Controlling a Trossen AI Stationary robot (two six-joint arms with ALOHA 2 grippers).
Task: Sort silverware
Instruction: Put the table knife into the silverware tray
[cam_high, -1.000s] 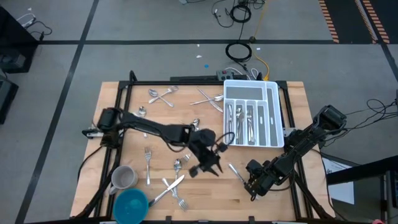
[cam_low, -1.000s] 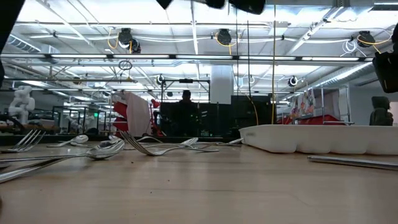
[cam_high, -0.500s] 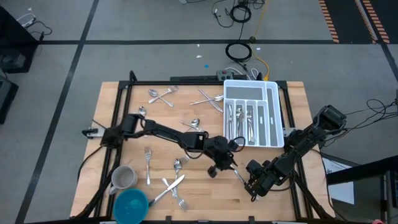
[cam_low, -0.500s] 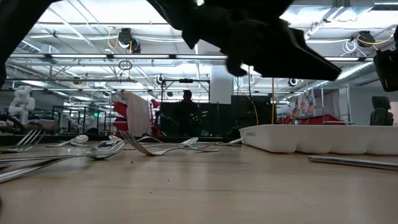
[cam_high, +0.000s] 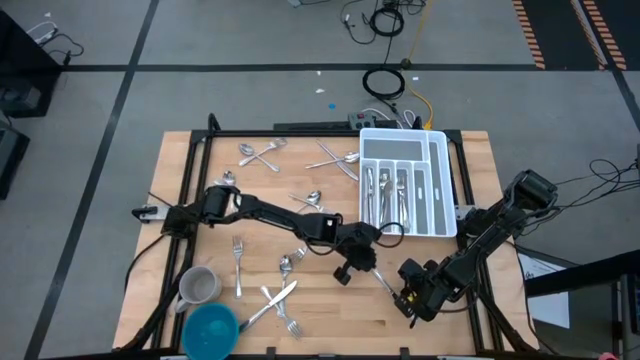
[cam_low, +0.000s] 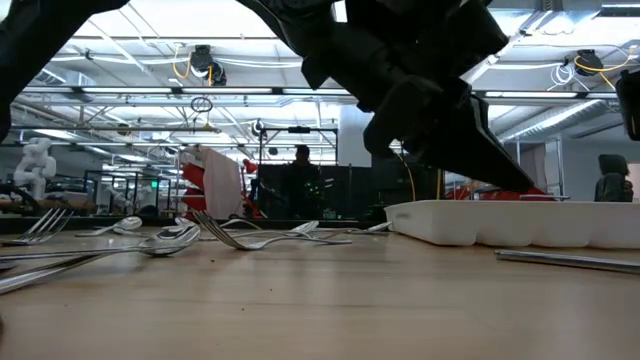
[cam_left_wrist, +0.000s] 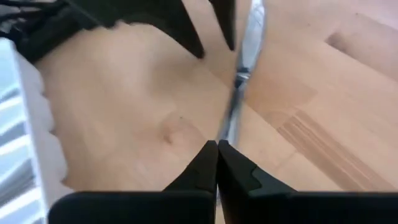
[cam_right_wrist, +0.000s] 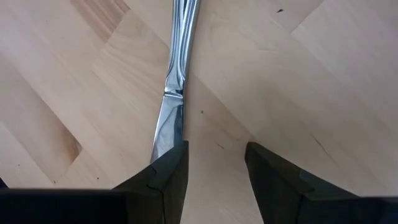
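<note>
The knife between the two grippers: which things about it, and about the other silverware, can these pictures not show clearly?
- Knife: in the left wrist view the left gripper is shut at its end, but the contact is blurred; whether it is pinched or only touched is unclear.
- Same knife, right wrist view: the right gripper has open fingers that cover its blade tip.
- Tray: in the high view its pieces are too small to tell apart.

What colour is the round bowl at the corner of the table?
The bowl is blue, a bright turquoise-like blue. It shows best in the high view, beside the grey mug.
</note>
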